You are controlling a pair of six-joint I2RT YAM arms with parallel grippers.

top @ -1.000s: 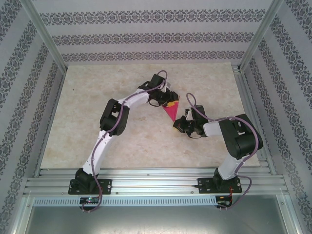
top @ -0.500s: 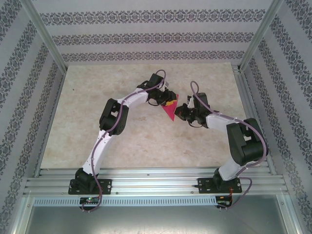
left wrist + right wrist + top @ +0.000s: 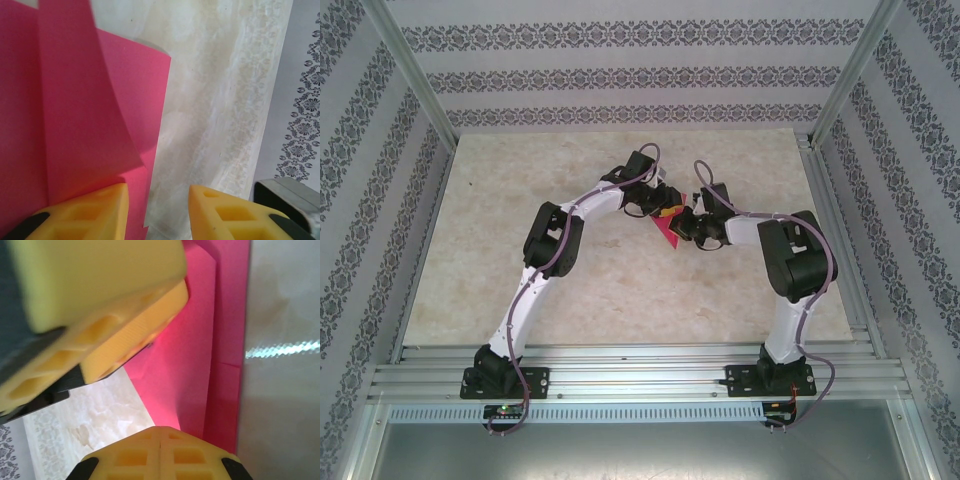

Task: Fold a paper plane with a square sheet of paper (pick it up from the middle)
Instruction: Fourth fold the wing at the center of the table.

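The magenta-pink sheet of paper (image 3: 669, 231) lies on the table between the two grippers, folded into a narrow pointed shape with raised flaps (image 3: 75, 100). My left gripper (image 3: 666, 212) stands over its far end. Its yellow jaws (image 3: 157, 189) are apart, with the left finger (image 3: 85, 210) on the paper and the right finger (image 3: 225, 210) over bare table. My right gripper (image 3: 689, 230) is shut, its joined tips (image 3: 160, 432) at the paper's (image 3: 200, 340) edge, holding nothing. The left gripper's fingers (image 3: 100, 305) loom close in the right wrist view.
The marble-patterned tabletop (image 3: 520, 220) is bounded by patterned walls and metal posts (image 3: 410, 70). A metal rail (image 3: 640, 375) runs along the near edge by the arm bases. The two wrists are almost touching at mid-table.
My right gripper has moved left and away from the arm bases until it meets the paper beside the left gripper, and its elbow has swung in. The left arm has hardly moved.
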